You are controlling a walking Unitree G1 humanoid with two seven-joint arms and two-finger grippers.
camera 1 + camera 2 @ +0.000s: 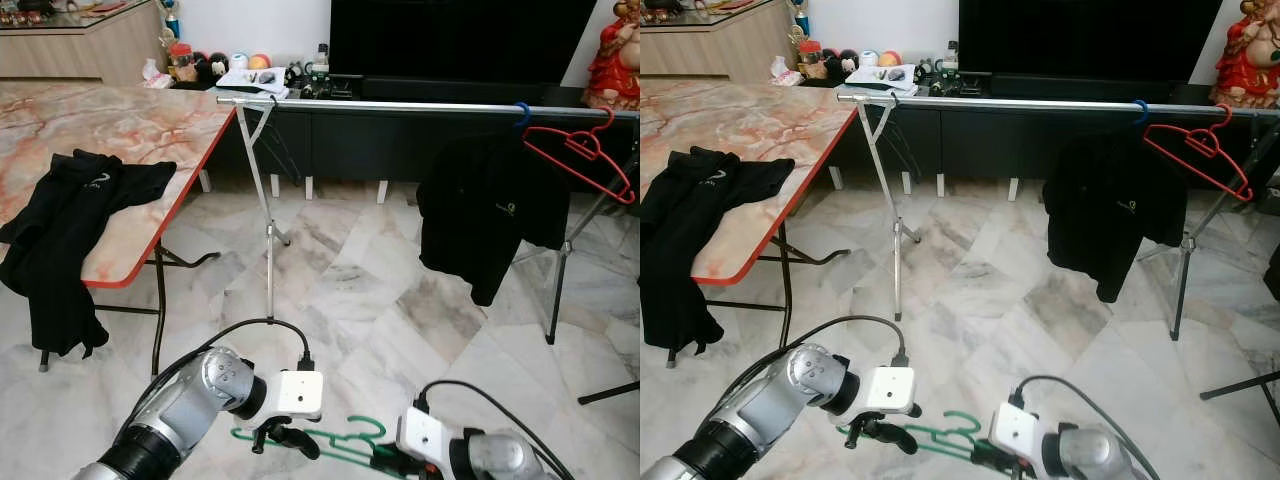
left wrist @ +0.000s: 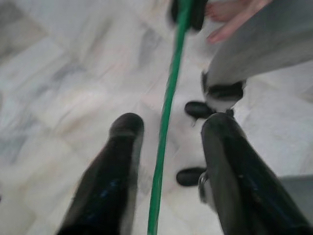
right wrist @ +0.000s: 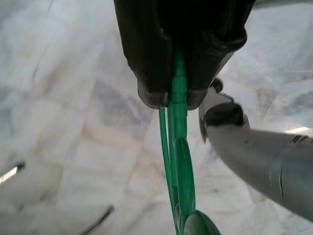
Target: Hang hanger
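Green hanger (image 1: 330, 440) sits clamped in my right pincer (image 3: 177, 95), held low; my left pincer (image 2: 168, 142) straddles its bar, fingers spread.

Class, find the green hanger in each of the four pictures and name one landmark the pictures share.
Left eye view: green hanger low centre, between both grippers.
Right eye view: low centre again.
Left wrist view: a green bar between the left gripper's open fingers.
Right wrist view: clamped in the right gripper, running away from it.
Shared landmark: the marble floor.
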